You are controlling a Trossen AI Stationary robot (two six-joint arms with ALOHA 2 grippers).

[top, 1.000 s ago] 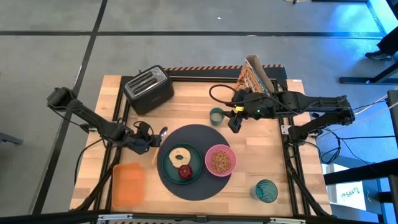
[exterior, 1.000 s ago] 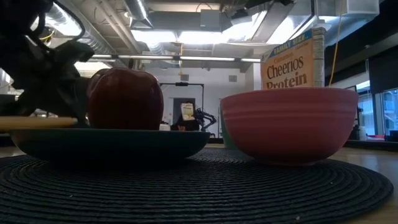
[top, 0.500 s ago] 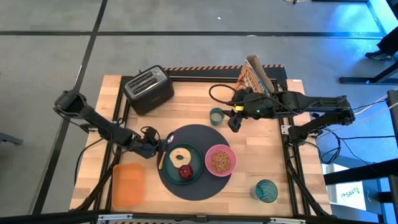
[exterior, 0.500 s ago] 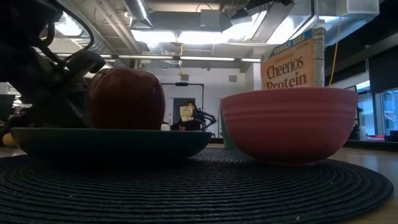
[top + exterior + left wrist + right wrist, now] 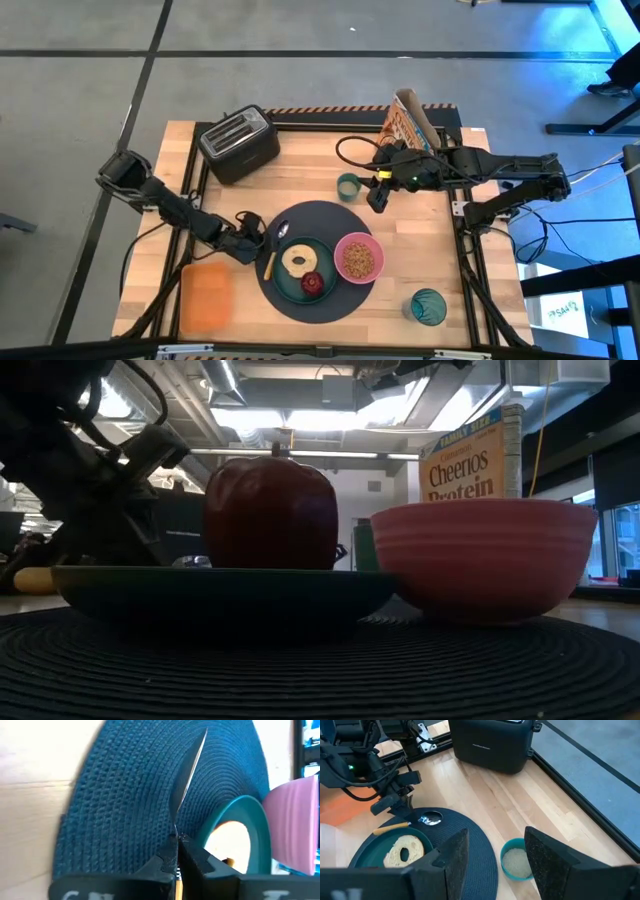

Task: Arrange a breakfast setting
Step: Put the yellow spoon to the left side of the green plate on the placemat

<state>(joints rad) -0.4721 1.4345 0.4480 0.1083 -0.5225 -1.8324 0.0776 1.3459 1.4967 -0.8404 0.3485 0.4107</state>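
Low view: glossy dark red fruit (image 5: pixel 270 512)

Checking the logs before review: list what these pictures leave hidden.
Low view: tan bagel hidden behind round teal plate's rim and dark red fruit.
Left wrist view: metal spoon's orange handle covered by left gripper, clamped on it.
Right wrist view: pink bowl behind right gripper.

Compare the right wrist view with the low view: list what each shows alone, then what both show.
Right wrist only: toaster, bagel, spoon held by the left end effector, open right end effector.
Low only: apple, pink bowl, Cheerios box.
Both: green cup, mat, teal plate, left arm.
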